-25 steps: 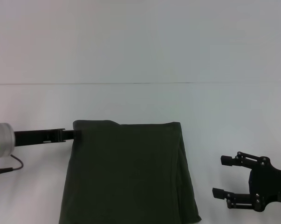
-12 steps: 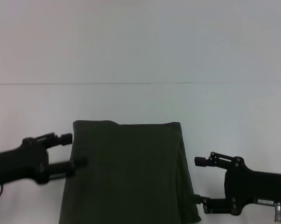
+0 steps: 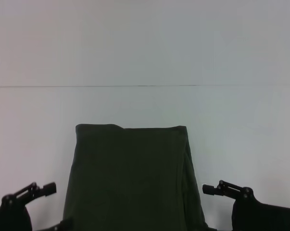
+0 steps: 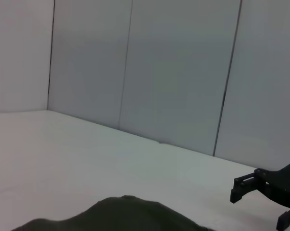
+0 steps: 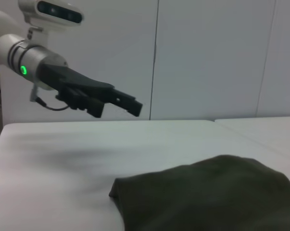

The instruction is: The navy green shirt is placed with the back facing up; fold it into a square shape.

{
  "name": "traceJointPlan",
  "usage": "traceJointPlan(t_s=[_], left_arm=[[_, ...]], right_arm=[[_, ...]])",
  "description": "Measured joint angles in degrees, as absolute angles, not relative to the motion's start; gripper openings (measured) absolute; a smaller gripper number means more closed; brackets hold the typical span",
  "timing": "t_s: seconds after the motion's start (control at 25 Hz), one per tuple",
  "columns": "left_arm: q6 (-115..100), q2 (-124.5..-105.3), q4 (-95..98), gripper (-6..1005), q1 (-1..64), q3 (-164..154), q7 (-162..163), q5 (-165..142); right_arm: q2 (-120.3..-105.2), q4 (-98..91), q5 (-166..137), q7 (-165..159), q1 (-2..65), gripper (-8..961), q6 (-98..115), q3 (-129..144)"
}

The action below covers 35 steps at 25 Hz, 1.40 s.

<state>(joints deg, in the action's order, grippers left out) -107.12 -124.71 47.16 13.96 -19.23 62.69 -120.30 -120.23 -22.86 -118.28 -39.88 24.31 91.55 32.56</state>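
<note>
The navy green shirt lies flat on the white table as a long folded panel, plain side up, its near end running off the bottom of the head view. My left gripper hovers open just off the shirt's near left edge. My right gripper is open beside the near right edge. Neither holds fabric. In the right wrist view the shirt lies low in front, with the left gripper above the table beyond it. The left wrist view shows a hump of shirt and the right gripper.
A thin seam line crosses the table beyond the shirt. Grey wall panels stand behind the table. The robot's left arm with its wrist camera and a green light shows in the right wrist view.
Both arms have drawn back toward the near edge of the table. The left gripper has left the shirt's far left corner. The shirt itself has not moved.
</note>
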Motion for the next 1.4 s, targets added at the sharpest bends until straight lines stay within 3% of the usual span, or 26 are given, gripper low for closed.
traceJointPlan(t_s=[1.4], left_arm=[[-103.36, -124.45, 39.92, 921, 14.92, -13.19, 58.45, -127.53]], right_arm=[[-120.23, -19.16, -116.67, -34.98, 23.01, 882, 87.87, 30.43]])
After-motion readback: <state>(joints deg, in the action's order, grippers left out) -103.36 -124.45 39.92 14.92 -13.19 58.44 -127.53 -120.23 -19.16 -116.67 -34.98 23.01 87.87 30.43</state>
